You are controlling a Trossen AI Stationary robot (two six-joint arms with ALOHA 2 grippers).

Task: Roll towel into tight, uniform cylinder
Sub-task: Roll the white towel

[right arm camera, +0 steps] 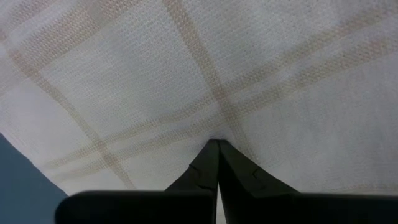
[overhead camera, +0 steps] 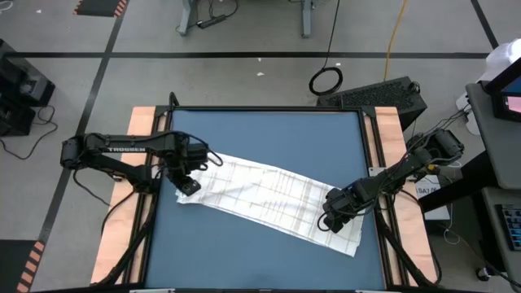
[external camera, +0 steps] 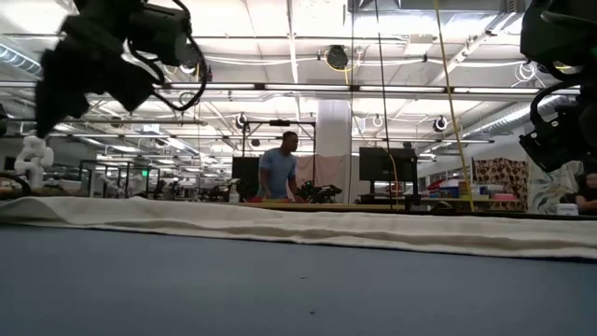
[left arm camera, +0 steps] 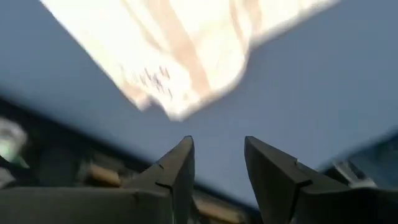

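1. The towel (overhead camera: 269, 198) lies flat and unrolled on the blue table (overhead camera: 269, 130), stretched slantwise from the left side toward the right near corner.
2. The right gripper (overhead camera: 332, 218) sits on the towel's right end; its fingers (right arm camera: 214, 168) are pressed together with their tips against the cloth, and whether any fabric is pinched between them cannot be told.
3. The left gripper (overhead camera: 188, 185) is at the towel's left end, well above the table; its fingers (left arm camera: 180, 165) stand parted with nothing between them, the towel's corner just beyond their tips.
4. Far behind the table, a person (external camera: 277, 173) stands in the room.
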